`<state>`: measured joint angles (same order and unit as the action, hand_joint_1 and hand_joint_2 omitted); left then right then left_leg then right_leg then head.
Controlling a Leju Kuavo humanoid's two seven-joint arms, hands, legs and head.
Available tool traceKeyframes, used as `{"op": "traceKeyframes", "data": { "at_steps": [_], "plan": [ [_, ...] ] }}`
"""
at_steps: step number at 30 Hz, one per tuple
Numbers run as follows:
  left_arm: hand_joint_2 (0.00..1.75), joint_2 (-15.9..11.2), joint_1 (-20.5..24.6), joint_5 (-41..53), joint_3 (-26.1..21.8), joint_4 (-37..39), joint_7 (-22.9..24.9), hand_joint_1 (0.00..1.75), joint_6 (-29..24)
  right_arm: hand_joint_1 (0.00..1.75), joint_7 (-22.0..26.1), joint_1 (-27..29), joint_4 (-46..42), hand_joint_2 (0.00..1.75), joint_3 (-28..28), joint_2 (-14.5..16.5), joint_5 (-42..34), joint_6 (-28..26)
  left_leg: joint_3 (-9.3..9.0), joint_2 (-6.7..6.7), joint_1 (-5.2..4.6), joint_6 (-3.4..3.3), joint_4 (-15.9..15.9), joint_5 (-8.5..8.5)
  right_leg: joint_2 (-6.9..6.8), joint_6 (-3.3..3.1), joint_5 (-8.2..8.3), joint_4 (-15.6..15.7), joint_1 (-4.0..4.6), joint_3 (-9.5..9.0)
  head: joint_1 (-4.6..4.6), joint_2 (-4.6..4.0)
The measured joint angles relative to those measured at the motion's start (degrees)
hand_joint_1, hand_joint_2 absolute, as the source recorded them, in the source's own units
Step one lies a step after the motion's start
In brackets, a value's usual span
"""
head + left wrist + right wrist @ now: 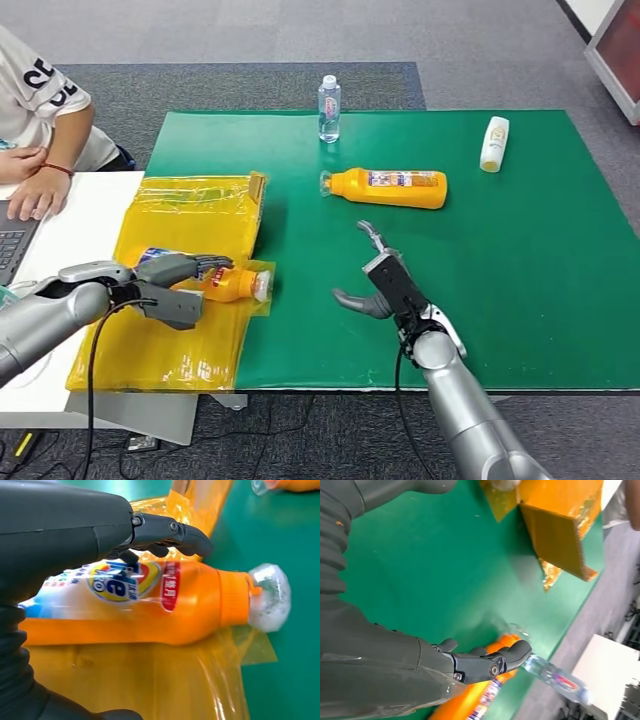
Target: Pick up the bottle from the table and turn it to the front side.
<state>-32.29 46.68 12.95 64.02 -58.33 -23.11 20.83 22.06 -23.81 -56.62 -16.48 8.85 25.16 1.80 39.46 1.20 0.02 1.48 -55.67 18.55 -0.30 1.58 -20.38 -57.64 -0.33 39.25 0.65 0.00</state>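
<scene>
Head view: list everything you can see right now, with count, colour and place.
Orange bottle: 1, orange, clear cap, lying on the yellow sheet under the left hand.
Second orange bottle: 1, lying mid-mat.
Water bottle: 1, clear, upright at the mat's far edge.
White bottle: 1, lying far right.
Yellow sheet: 1, mat's left side.
Green mat: 1.
Person: 1, white shirt, far left.
Left hand: around the orange bottle; whether it grips is unclear.
Right hand: open, holding nothing.
</scene>
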Motion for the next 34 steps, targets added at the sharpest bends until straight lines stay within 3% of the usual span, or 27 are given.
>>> {"op": "traceKeyframes", "data": {
  "at_steps": [6, 10, 13, 16, 20, 28, 34],
  "plan": [
    [1.75, 0.31, -7.47, 3.94, -6.50, -3.81, 0.25, 0.00, -4.73, 0.00, -0.06, 2.35, 0.73, 1.75, 1.45, -0.27, 0.06, -0.09, -0.02, 0.00, 0.00, -0.03, 0.00, 0.05, 0.00, 0.02, -0.03, 0.01, -0.01, -0.03, 0.01, 0.00],
    [1.75, 2.66, -15.08, 7.73, -13.48, -7.12, -0.14, 0.00, -9.90, 0.00, 0.01, 4.46, 0.07, 1.75, 2.90, -0.32, -0.85, 0.25, -0.04, 0.00, -0.01, -0.06, 0.00, 0.08, -0.01, 0.04, -0.05, 0.04, -0.03, -0.05, -0.01, 0.00],
    [1.75, 6.17, -22.61, 12.39, -19.81, -10.87, -1.26, 0.00, -15.59, 0.00, 0.74, 6.95, -2.79, 1.75, 4.31, -0.41, -2.88, 1.61, -0.03, 0.00, -0.04, -0.09, 0.00, 0.15, 0.00, 0.10, -0.09, 0.06, -0.09, -0.03, 0.00, 0.00],
    [1.75, 11.46, -30.54, 17.35, -26.98, -16.60, -2.73, 0.00, -20.90, 0.00, 1.33, 10.26, -7.89, 1.75, 5.94, -0.75, -4.35, 2.74, -0.09, -0.01, -0.08, -0.22, 0.00, 0.32, 0.00, 0.24, -0.24, 0.08, -0.16, -0.13, 0.01, 0.00],
    [1.75, 18.28, -37.85, 22.32, -34.70, -24.76, -2.95, 0.00, -23.38, 0.00, 1.14, 14.61, -16.28, 1.75, 7.90, -1.33, -4.40, 3.34, -0.37, -0.02, -0.10, -0.24, 0.00, 0.57, -0.01, 0.25, -0.45, 0.11, -0.18, -0.47, -0.01, 0.00],
    [1.75, 26.27, -42.01, 25.41, -43.50, -33.77, -3.03, 0.00, -24.50, 0.00, -0.04, 16.54, -26.69, 1.75, 9.94, -1.63, -3.17, 3.80, -0.45, -0.02, -0.07, -0.18, 0.00, 0.55, -0.02, 0.21, -0.45, 0.09, -0.14, -0.51, -0.01, 0.00],
    [1.75, 30.21, -42.92, 23.44, -46.96, -36.47, -4.05, 0.00, -23.90, 0.00, -0.24, 16.87, -29.39, 1.75, 10.55, -1.63, -2.64, 3.63, -0.44, -0.02, -0.07, -0.19, 0.00, 0.54, -0.01, 0.23, -0.43, 0.08, -0.15, -0.51, -0.02, 0.00]
  ]
}}
